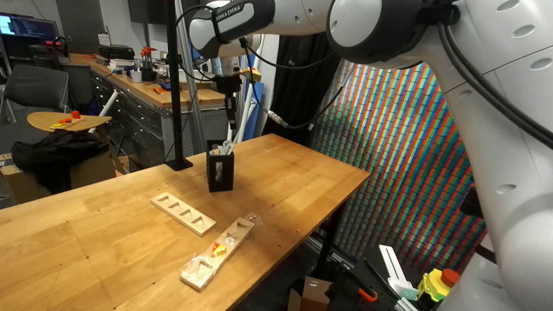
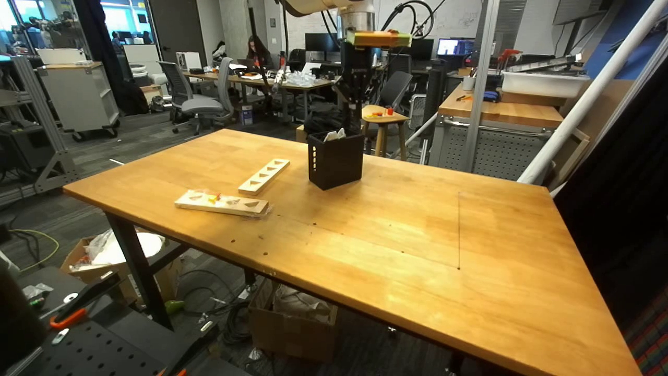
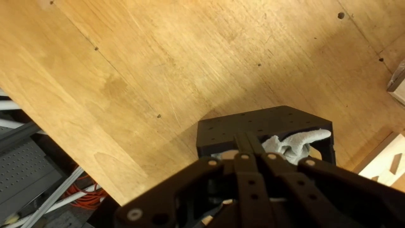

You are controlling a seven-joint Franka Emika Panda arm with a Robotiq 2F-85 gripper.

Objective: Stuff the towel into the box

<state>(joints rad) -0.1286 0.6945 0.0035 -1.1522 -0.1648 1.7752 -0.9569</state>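
The black claw (image 1: 233,125) is clenching with nothing visible in its grip, its two fingers (image 3: 242,144) meeting, and is hovering above the black, upright, rectangular box (image 2: 336,159), which is standing on the brown wooden table (image 1: 285,172). Beneath the claw, the soft, off-white, crumpled cloth towel (image 3: 299,141) is sitting inside that box, its folds poking above the rim; how deep it is reaching is hidden. It is likely to be behaving as a light, limp, springy thing: not fragile, hardly slippery, giving way under pressure and perhaps puffing back up. For stuffing, the clenched tips should be aiming at the middle of the crumple; for lifting, they should be pinching a standing fold, avoiding the rim, since the box is probably light and could be tipping.
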